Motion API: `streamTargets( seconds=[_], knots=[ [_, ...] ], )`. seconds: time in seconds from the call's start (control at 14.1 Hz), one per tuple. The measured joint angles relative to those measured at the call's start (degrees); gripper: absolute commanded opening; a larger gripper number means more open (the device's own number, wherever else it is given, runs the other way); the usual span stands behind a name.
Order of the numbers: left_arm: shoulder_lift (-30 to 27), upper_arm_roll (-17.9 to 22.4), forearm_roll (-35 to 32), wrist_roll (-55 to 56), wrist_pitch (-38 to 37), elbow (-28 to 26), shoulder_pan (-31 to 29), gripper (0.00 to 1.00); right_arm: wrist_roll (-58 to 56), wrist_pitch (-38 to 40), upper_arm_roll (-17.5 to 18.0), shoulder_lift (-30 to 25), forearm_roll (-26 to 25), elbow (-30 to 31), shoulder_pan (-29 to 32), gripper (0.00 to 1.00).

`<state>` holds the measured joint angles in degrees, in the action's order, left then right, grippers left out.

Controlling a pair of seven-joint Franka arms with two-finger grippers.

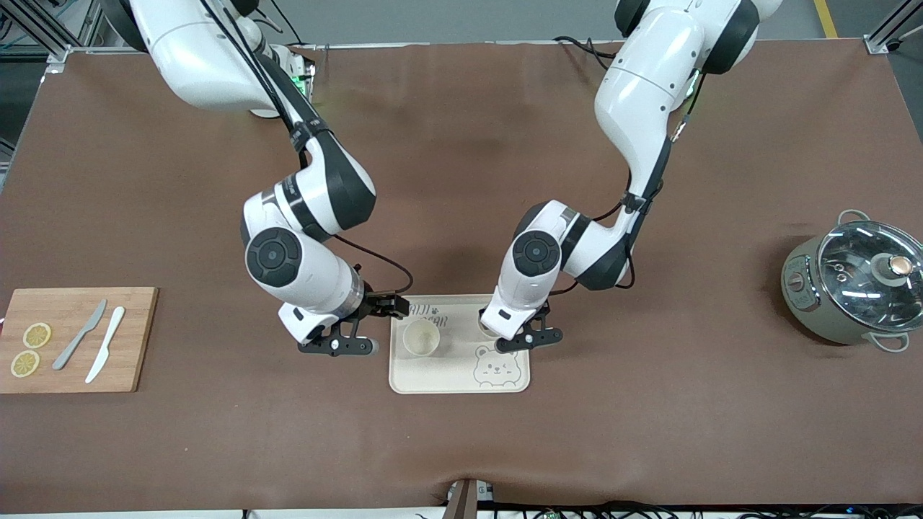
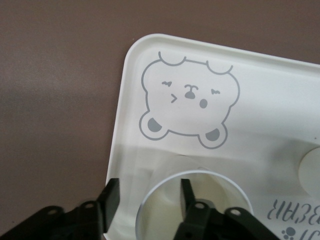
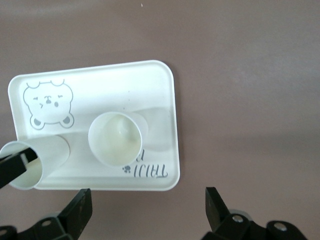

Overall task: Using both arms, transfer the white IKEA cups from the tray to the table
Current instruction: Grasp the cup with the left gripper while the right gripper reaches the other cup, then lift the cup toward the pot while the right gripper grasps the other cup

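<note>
Step in hand: pickup of 1st cup by left arm. Left gripper (image 1: 530,339) is down at the tray (image 1: 461,382), jaws partly closed astride the wall of one white cup (image 2: 165,212): one finger inside the rim, the other outside. Contact w/ the wall can't be confirmed; no firm grip visible, cup not lifted and sits on the tray. In front view this cup is mostly hidden under the left wrist.

Right gripper (image 1: 339,346) hovers over the table (image 1: 461,447) just beside the tray edge at the right arm's end, jaws wide, nothing between them. The 2nd cup (image 1: 421,337) stands upright on the tray, just off the jaw gap toward the tray side, beside the lettering; not touched.

Next move, judged: left jaws need to finish closing on the wall, then lift straight up and clear the tray lip before setting down on the table. Right gripper needs to shift over the 2nd cup and drop one finger inside its rim.

Count:
- cups: 2, both on tray
- tray: 1
- arms: 2
- cutting board (image 1: 72,339): 1
- knives (image 1: 92,344): 2
- lemon slices (image 1: 30,349): 2
- lidded pot (image 1: 854,285): 1
</note>
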<state>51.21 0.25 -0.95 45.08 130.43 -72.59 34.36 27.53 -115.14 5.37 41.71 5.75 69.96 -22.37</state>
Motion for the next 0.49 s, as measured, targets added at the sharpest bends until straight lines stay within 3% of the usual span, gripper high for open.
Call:
streamTargets(
  seconds=[0.49],
  knots=[
    [-0.1,0.1,-0.1,0.2,-0.5,0.3,0.0,0.0,0.2,-4.9,0.0,4.0,0.0,-0.4,-0.6,1.0]
  ],
)
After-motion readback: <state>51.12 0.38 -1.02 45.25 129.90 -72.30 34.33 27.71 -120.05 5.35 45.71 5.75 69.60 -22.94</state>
